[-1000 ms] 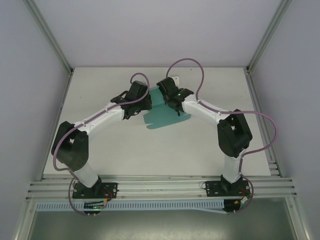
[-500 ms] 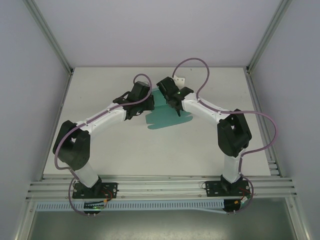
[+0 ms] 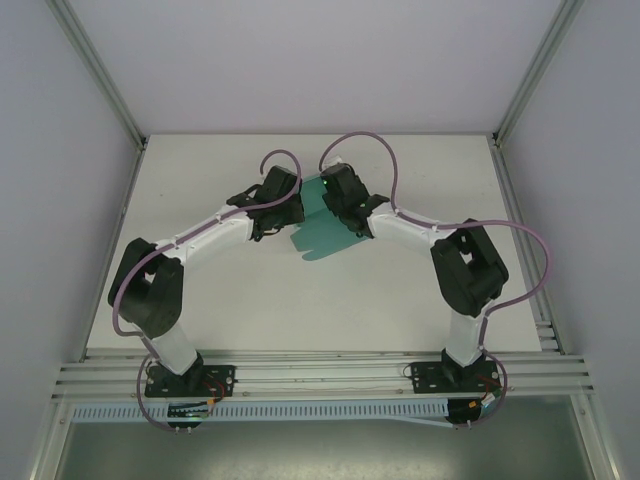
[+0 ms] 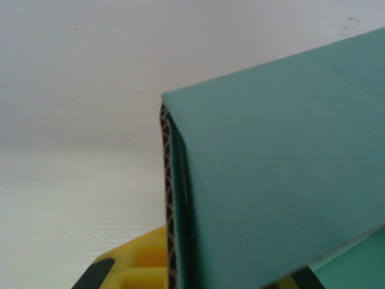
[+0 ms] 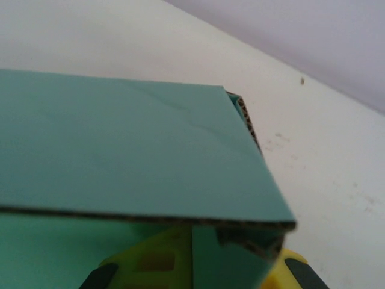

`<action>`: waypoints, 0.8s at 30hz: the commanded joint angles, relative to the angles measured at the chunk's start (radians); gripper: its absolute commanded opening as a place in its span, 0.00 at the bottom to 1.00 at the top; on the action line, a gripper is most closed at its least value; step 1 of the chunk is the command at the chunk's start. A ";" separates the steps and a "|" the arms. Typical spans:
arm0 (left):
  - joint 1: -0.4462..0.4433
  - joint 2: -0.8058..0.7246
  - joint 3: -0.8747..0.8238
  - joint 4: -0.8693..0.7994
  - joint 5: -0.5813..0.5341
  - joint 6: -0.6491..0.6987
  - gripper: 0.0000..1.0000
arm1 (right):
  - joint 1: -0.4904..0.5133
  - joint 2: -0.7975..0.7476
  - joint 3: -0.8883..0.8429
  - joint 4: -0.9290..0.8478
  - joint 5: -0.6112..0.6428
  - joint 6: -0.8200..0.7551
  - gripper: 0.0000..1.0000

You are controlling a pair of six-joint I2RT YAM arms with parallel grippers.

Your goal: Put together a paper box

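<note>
The paper box (image 3: 322,232) is teal corrugated sheet lying partly folded at the table's rear centre, one rounded flap flat toward the front. My left gripper (image 3: 289,200) grips its left side and my right gripper (image 3: 338,200) its right side, the two close together. In the left wrist view a raised teal panel (image 4: 283,180) runs down between the yellow fingers (image 4: 129,268) of the left gripper (image 4: 198,280). In the right wrist view a folded-over panel (image 5: 132,150) covers the right gripper (image 5: 198,274), and a short flap stands between its fingers (image 5: 150,259).
The white table (image 3: 250,290) stretches out to the front and to both sides of the box. Grey walls and slanted aluminium posts (image 3: 100,75) close in the back and sides. A metal rail (image 3: 320,375) runs along the near edge by the arm bases.
My right gripper has turned toward the left gripper. The sheet's right part has come up and folded inward, so the flat area looks narrower. The left arm barely moved.
</note>
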 commanded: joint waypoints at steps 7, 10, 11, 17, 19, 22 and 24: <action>0.001 -0.033 0.024 -0.058 -0.034 0.031 0.00 | -0.028 0.050 0.111 -0.186 0.398 0.278 0.00; 0.001 -0.030 0.023 -0.055 -0.026 0.030 0.00 | -0.056 0.024 0.139 -0.251 0.366 0.494 0.00; 0.002 -0.028 0.023 -0.058 -0.026 0.028 0.00 | -0.062 0.018 0.143 -0.254 0.343 0.521 0.00; 0.001 -0.021 0.026 -0.056 -0.039 0.036 0.00 | -0.066 -0.011 0.145 -0.229 0.284 0.485 0.00; 0.001 -0.021 0.029 -0.050 -0.038 0.043 0.00 | -0.067 -0.024 0.128 -0.212 0.215 0.444 0.02; 0.001 -0.023 0.038 -0.047 -0.030 0.051 0.00 | -0.069 -0.045 0.095 -0.194 0.134 0.418 0.15; 0.003 -0.028 0.036 -0.041 -0.029 0.055 0.00 | -0.070 -0.067 0.059 -0.167 0.071 0.406 0.30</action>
